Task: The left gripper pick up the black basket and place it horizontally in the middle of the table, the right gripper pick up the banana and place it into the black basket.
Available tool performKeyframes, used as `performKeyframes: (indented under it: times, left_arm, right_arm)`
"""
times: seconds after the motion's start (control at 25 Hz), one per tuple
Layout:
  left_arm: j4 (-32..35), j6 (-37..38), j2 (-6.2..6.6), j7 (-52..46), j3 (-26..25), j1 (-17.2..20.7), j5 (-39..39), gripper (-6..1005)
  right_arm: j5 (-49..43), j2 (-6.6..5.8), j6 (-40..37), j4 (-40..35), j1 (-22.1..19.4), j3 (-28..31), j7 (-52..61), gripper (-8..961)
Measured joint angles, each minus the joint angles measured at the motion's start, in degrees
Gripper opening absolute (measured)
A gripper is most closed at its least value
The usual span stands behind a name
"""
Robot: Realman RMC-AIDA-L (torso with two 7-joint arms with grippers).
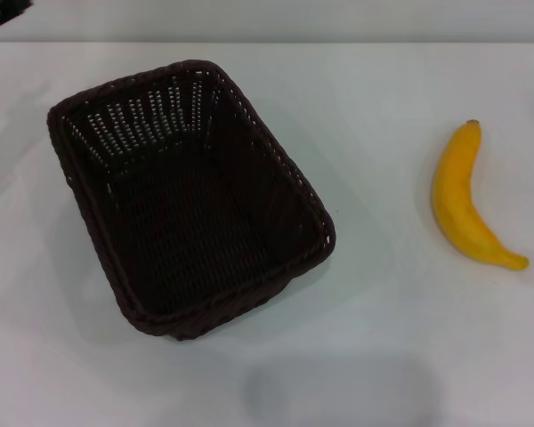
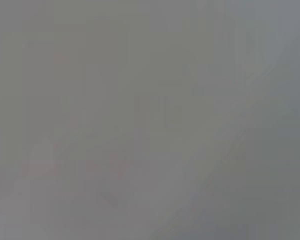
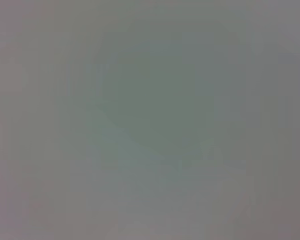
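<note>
The black basket sits on the white table, left of centre in the head view, turned at an angle with its long side running from far left to near right. It is empty. The banana lies on the table to the right, well apart from the basket, its stem tip pointing away from me. Only the left gripper shows in the head view. Both wrist views show only a plain grey blur.
The left gripper shows at the far left corner. Bare tabletop lies between the basket and the banana and along the near edge.
</note>
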Motion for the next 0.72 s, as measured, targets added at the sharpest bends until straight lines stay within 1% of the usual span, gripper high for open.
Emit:
performKeyframes:
  times: [0.08,0.12,0.2,0.32,0.4,0.48,0.56,0.64,0.72]
  left_arm:
    - [1.5,0.0,2.01,-5.3,4.4,-1.6,2.2,847]
    - [2.1,-0.1,2.78,-7.0,5.9,-2.5,3.4,846]
    - [3.1,-0.6,4.73,-11.5,8.5,-5.1,7.1,846]
    - [3.6,-1.8,6.88,-15.6,9.8,-9.3,13.4,845]
    - [3.6,-3.2,7.88,-17.8,9.9,-12.1,17.8,844]
    - [3.6,-4.6,8.42,-19.9,10.0,-14.9,22.4,843]
    - [3.7,-6.1,8.64,-21.7,10.1,-17.8,27.2,842]
    - [3.7,-7.1,8.50,-22.6,10.1,-20.6,31.6,842]
    - [3.4,-7.7,8.05,-22.9,10.1,-23.2,35.7,842]
  right_arm:
    - [0.0,0.00,0.0,0.0,0.1,0.0,0.0,874]
    - [0.0,0.00,0.0,0.0,0.2,0.0,0.0,874]
    - [0.0,0.00,0.0,0.0,0.3,0.0,0.0,874]
    - [0.0,0.00,0.0,0.0,0.5,0.0,0.0,874]
    - [0.0,0.00,0.0,-0.1,0.8,0.0,0.0,874]
    - [0.0,0.03,0.0,-0.1,1.0,0.0,0.0,874]
    - [0.0,0.05,-0.2,-0.1,1.2,0.0,0.0,874]
    - [0.0,0.06,-0.7,-0.1,1.5,0.0,0.0,874]
    - [0.0,0.08,-1.4,-0.1,1.8,0.0,0.0,874]
